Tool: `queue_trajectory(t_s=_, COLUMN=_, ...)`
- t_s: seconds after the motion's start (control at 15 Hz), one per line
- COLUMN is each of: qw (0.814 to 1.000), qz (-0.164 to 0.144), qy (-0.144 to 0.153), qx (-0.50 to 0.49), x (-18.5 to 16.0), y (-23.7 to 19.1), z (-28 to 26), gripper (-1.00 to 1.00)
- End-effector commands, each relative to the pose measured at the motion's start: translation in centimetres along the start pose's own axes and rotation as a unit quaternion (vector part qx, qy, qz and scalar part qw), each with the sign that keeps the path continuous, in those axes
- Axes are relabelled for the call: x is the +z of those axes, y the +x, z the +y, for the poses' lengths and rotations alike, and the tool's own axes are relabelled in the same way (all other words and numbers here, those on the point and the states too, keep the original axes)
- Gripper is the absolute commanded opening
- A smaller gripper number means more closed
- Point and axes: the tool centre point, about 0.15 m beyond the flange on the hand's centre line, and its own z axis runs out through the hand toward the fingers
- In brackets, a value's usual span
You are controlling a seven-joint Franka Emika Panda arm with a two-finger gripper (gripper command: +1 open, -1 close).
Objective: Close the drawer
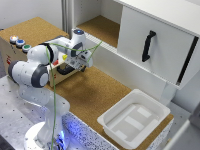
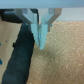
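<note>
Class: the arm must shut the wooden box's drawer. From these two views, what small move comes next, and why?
Probably a short push toward the box. In the wrist view the pincer has its fingers together beside the drawer, whose black handle shows.

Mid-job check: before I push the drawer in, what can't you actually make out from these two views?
- Drawer: in the exterior view the arm covers it; how far out it stands is unclear.
- Claw: wrist view is blurred; the fingertips look together, contact with the drawer cannot be told.
- Wooden box: its front is partly hidden by the arm in the exterior view.
- White tray: this one is clear, nothing lies inside.
</note>
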Motion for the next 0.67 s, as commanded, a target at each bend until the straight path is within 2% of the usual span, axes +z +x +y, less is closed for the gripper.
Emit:
queue_trajectory(t_s=0.0, qw=0.999, qz=0.014, qy=0.021, qx=-0.037, x=0.2, y=-2.2, z=-3.7, gripper=-1.00)
queue_trajectory(t_s=0.6, qw=0.996, qz=0.010, qy=0.033, qx=-0.077, x=1.4, y=-3.0, z=-9.1, gripper=-1.00)
